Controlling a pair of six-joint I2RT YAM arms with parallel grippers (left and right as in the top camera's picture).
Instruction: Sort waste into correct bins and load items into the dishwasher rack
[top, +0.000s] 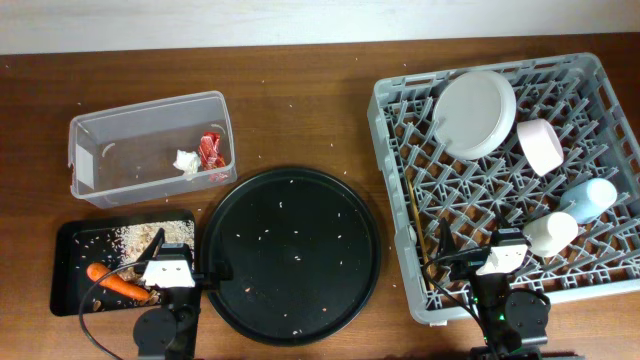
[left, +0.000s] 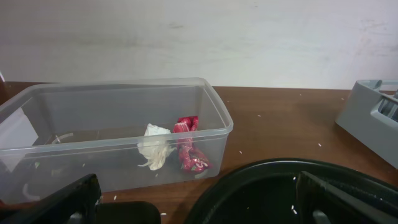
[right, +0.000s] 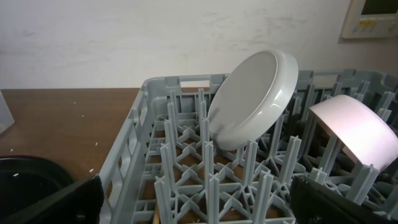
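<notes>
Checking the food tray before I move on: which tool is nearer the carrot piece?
Left. The left tool is just beside the carrot piece in the flat black tray; the right tool is far off, over the dishwasher rack.

Table (top: 320, 110) holds tub (top: 145, 107), black tray (top: 75, 250), round tray (top: 290, 250), rack (top: 390, 180).

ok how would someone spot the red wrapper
Left of the large round black tray stands a clear plastic rectangular tub. At its right end lies the crumpled red wrapper, beside a white tissue wad: the only red thing inside.
</notes>
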